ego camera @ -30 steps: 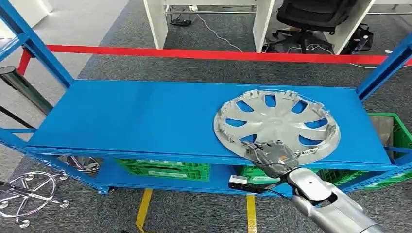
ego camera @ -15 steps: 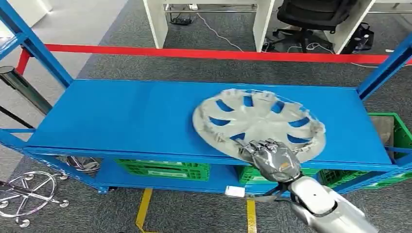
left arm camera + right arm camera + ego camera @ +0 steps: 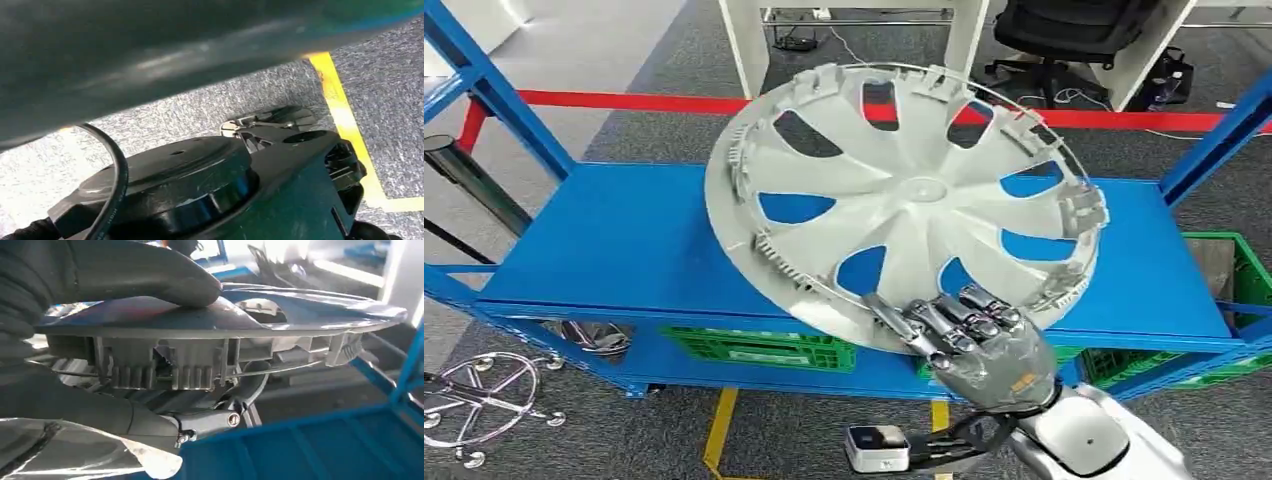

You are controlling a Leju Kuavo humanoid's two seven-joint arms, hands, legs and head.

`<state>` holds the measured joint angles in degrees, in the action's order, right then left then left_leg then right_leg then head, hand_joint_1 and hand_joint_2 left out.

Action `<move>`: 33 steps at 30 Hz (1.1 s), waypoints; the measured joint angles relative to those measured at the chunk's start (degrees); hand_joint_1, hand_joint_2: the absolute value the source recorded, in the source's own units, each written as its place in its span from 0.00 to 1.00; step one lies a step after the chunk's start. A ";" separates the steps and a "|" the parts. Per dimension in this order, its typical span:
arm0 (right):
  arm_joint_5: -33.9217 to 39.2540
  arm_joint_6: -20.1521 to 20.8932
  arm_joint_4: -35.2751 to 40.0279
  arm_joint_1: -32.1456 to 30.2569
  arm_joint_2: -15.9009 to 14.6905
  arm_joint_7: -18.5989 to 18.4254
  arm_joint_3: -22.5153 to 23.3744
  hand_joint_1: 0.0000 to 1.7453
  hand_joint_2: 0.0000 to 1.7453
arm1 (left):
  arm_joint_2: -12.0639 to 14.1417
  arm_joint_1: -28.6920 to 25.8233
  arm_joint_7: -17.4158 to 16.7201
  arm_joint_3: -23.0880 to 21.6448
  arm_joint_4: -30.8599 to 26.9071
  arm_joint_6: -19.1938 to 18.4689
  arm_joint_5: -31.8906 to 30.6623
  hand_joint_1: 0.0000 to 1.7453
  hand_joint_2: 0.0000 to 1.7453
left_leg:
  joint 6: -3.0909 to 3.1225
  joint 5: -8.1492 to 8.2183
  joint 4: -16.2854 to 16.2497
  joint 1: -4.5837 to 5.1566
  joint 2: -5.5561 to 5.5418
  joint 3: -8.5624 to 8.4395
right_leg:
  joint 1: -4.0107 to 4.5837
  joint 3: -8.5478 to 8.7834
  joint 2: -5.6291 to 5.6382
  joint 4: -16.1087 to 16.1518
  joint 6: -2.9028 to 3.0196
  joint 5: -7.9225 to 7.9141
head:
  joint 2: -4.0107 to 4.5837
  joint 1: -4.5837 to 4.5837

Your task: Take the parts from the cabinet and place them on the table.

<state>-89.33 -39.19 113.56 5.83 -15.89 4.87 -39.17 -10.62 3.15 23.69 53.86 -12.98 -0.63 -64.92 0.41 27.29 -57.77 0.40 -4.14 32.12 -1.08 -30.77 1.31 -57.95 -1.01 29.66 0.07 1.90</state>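
Observation:
A large silver hubcap (image 3: 904, 195) with curved spokes and cut-out windows hangs tilted above the blue cabinet shelf (image 3: 654, 250), its inner side facing me. My right hand (image 3: 969, 340) grips its near rim from below, fingers laid over the edge. In the right wrist view the thumb (image 3: 150, 270) presses on the hubcap (image 3: 280, 315) rim, whose clips and wire ring show from the side, with the blue shelf (image 3: 310, 450) beneath.
Green crates (image 3: 759, 348) stand on the lower shelf, another green crate (image 3: 1239, 270) at the right. Blue uprights (image 3: 494, 95) frame the shelf. Red tape (image 3: 624, 102), white desk legs (image 3: 746, 45) and an office chair (image 3: 1074, 30) lie beyond. Yellow floor lines (image 3: 721, 425) run below.
The hubcap has come up off the shelf, tipping up and toward me, carried by my right hand, which rose and drew closer.

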 joint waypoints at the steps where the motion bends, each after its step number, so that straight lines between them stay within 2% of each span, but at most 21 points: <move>1: 0.00 0.00 0.95 0.00 0.29 0.66 0.04 1.00 1.00 | 0.00 0.02 -0.05 0.00 0.00 0.04 -0.04 0.00 0.00 | 0.00 0.00 -0.01 0.00 0.00 0.00 | -0.01 0.00 -0.01 0.00 0.00 0.00 | 0.00 0.00; 11: 0.00 0.00 6.04 0.03 1.49 2.61 0.09 1.00 1.00 | -0.11 0.12 -0.55 0.00 0.00 0.48 -0.52 0.00 0.00 | 0.00 0.00 -0.04 -0.01 0.00 0.01 | 0.00 0.00 -0.01 0.00 0.00 0.00 | 0.00 0.00; 20: 0.00 0.00 6.76 0.00 1.93 3.83 0.13 1.00 1.00 | -0.20 0.16 -0.68 -0.02 0.02 0.50 -1.57 0.00 0.00 | 0.00 0.00 -0.04 -0.01 0.00 0.01 | 0.00 -0.01 -0.01 0.00 0.00 0.00 | 0.00 0.02; 25: 0.00 0.00 6.98 -0.27 2.23 4.90 0.35 1.00 1.00 | -0.22 0.16 0.87 -0.04 0.02 0.42 -1.73 0.00 0.00 | 0.00 0.00 -0.04 -0.01 0.00 0.01 | 0.00 -0.01 -0.01 0.00 0.00 0.00 | 0.00 0.00; 32: 0.00 0.00 7.46 -0.44 2.82 5.84 0.59 1.00 1.00 | -0.22 0.18 1.20 -0.42 0.02 0.44 -2.29 0.00 0.00 | 0.00 0.00 -0.04 -0.01 0.00 0.02 | 0.00 -0.01 -0.01 0.00 0.00 0.00 | 0.00 0.00; 33: 0.00 0.00 7.46 -0.46 2.87 5.82 0.59 1.00 1.00 | -0.20 0.19 1.16 -0.42 0.02 0.50 -2.29 0.00 0.00 | 0.24 0.17 -0.48 0.15 0.00 0.11 | -0.20 0.01 0.02 0.26 -0.21 -0.13 | 0.00 0.00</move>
<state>-89.33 -39.19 121.02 5.37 -13.03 10.69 -38.58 -10.82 3.34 24.85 53.44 -12.96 -0.13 -67.21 0.66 27.46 -58.24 0.55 -4.14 32.23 -1.28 -30.76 1.33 -57.69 -1.22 29.52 0.07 1.90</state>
